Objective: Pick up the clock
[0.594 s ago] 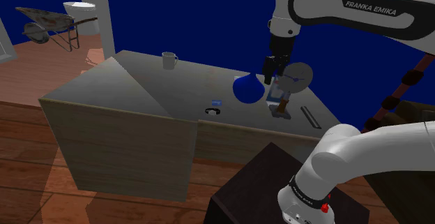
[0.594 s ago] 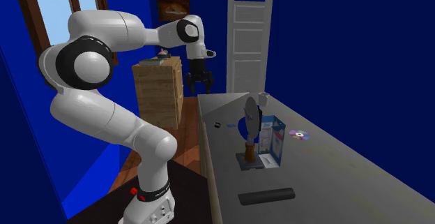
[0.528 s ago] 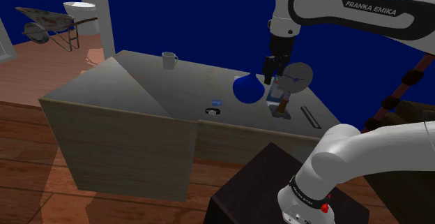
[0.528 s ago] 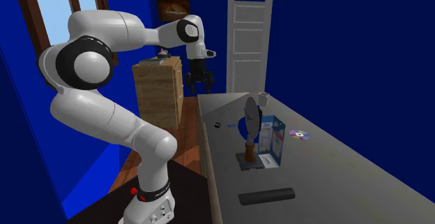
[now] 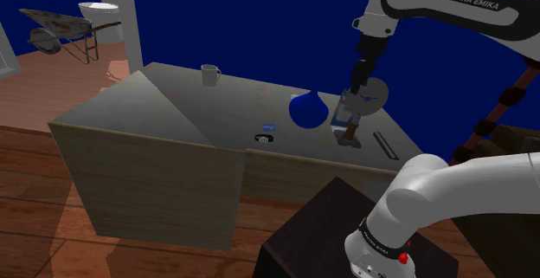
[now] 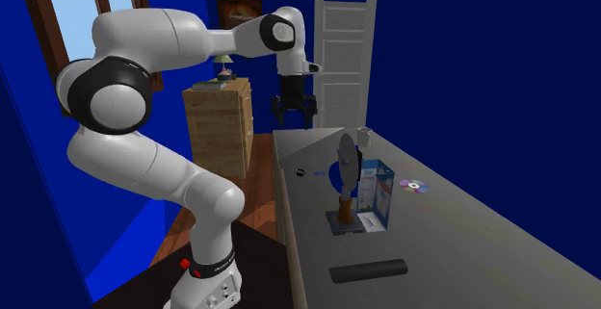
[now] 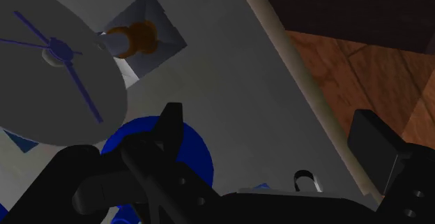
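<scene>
Grey clock [image 6: 345, 166] stands just beside an upright blue-white carton [image 6: 378, 196].

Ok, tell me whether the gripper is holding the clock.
No, in the wrist view the fingers of the gripper stand apart with nothing between them; the clock sits off to one side.

The pincer [image 5: 356, 89] covers the clock's [image 5: 375, 94] nine o'clock rim; the small dark thing [image 5: 264, 137] on the bench [image 5: 173, 103] is too tiny to name.
</scene>
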